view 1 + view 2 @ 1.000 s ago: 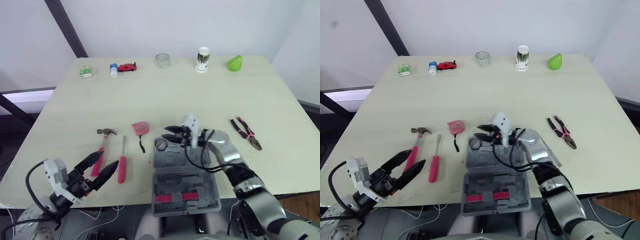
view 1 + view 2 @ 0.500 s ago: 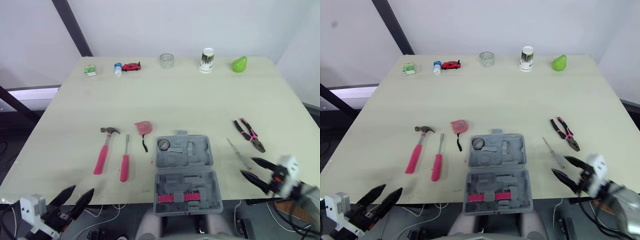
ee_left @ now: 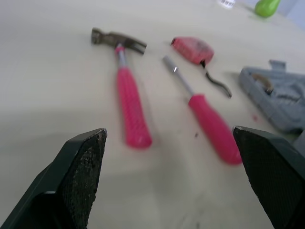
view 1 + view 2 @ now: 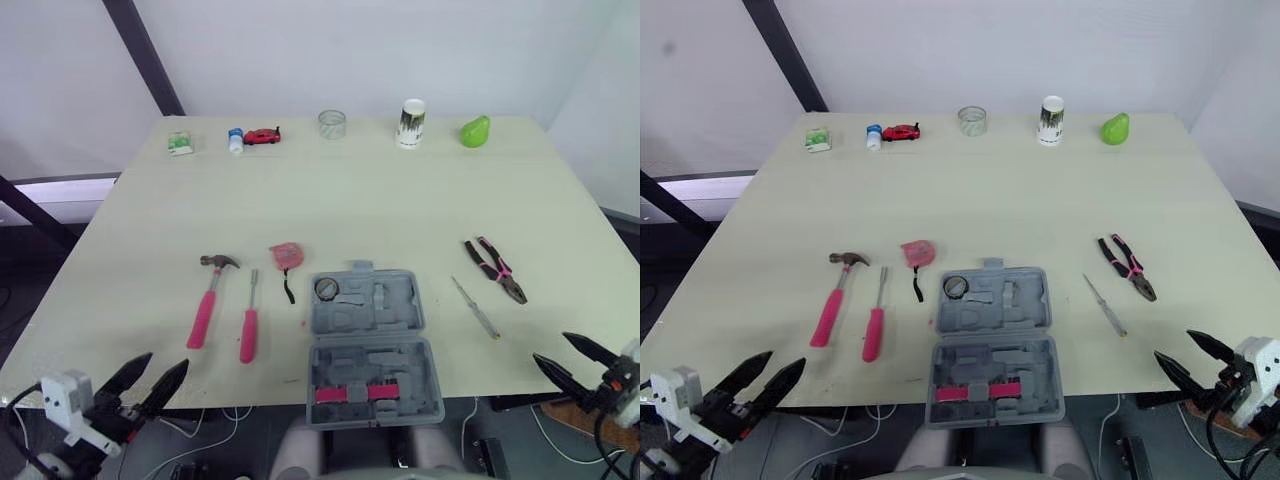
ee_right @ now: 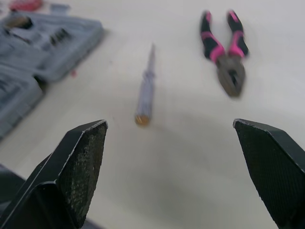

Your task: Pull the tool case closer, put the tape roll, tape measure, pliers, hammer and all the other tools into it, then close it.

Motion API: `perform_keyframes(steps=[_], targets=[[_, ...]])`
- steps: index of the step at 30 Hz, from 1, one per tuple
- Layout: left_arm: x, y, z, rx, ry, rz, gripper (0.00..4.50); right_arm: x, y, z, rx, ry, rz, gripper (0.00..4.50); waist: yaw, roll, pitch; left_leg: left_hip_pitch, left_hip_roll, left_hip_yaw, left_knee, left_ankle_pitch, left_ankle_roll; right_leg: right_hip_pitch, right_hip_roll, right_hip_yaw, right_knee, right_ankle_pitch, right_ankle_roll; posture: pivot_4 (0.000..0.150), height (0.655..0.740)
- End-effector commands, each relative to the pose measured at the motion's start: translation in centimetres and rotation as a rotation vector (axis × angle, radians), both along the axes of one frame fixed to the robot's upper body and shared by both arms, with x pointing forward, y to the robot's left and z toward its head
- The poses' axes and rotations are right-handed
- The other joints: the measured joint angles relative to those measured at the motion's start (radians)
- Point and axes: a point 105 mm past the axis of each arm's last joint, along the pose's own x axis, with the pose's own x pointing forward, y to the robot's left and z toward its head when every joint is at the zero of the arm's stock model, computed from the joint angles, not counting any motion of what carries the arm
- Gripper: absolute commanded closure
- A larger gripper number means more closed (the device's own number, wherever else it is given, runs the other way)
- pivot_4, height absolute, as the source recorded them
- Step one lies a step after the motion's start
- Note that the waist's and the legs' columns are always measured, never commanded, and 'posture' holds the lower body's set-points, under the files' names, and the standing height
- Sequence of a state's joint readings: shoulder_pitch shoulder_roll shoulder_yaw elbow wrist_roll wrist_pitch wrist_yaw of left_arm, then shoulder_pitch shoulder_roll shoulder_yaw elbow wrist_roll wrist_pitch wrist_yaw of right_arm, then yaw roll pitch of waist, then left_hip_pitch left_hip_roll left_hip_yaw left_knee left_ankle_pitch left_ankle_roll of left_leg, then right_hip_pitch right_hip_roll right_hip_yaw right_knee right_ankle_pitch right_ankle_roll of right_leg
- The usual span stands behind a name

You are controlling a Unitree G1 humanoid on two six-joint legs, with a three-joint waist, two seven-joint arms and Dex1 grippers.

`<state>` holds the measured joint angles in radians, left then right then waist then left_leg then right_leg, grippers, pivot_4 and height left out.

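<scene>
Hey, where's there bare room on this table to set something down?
The widest bare stretch of the table lies across the middle, between the back row (toy car, cup, green pear) and the tools. More lies left of the hammer and right of the pliers. Crowded: pink screwdriver, tape measure and tool case sit close, thin screwdriver between case and pliers.

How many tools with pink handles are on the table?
3: the hammer and screwdriver left of the case, the pliers right of it. None looks hidden.
</scene>
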<state>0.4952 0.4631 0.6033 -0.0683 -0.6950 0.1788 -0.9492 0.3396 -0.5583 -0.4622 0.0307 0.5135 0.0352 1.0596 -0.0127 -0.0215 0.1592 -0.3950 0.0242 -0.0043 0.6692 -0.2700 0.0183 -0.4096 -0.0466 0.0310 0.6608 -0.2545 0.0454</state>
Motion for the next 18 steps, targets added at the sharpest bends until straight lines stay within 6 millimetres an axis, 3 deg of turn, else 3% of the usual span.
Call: perform_keyframes(steps=[1, 8, 12, 15, 18], targets=[[1.6, -1.6, 2.3, 0.009, -0.064, -0.076, 0.00, 1.6, 2.3, 2.3, 0.023, -0.091, 0.091, 0.06, 0.000, 0.000, 0.000, 0.000, 0.000, 0.000, 0.000, 0.000, 0.000, 0.000, 0.000, 0.000, 0.000, 0.000, 0.000, 0.150, 0.7400], [4.0, -4.8, 5.6, 0.021, -0.141, -0.243, 0.00, 4.0, 6.6, 5.2, 0.037, -0.170, 0.236, 0.06, 0.000, 0.000, 0.000, 0.000, -0.001, -0.001, 0.000, 0.000, 0.000, 0.000, 0.000, 0.000, 0.001, 0.002, 0.003, 0.150, 0.7400], [4.3, -6.4, 6.6, 0.043, -0.154, -0.360, 0.00, 5.4, 8.1, 6.6, 0.033, -0.201, 0.254, 0.06, 0.000, 0.000, 0.000, 0.000, -0.001, -0.001, 0.000, 0.000, 0.000, 0.000, 0.000, 0.000, 0.002, 0.003, 0.003, 0.150, 0.7400], [4.9, -6.9, 6.9, 0.063, -0.150, -0.364, 0.00, 6.2, 8.6, 6.5, 0.011, -0.198, 0.245, 0.06, 0.001, 0.000, 0.000, 0.000, -0.002, -0.001, 0.000, 0.000, 0.000, 0.000, 0.000, 0.000, 0.001, 0.002, 0.004, 0.150, 0.7400], [6.1, -7.6, 7.2, 0.080, -0.152, -0.282, 0.00, 5.8, 10.6, 7.8, 0.046, -0.242, 0.323, 0.06, 0.002, 0.001, 0.000, -0.001, -0.002, -0.002, 0.000, 0.000, 0.000, 0.000, 0.000, -0.001, 0.001, 0.002, 0.004, 0.150, 0.7400]])
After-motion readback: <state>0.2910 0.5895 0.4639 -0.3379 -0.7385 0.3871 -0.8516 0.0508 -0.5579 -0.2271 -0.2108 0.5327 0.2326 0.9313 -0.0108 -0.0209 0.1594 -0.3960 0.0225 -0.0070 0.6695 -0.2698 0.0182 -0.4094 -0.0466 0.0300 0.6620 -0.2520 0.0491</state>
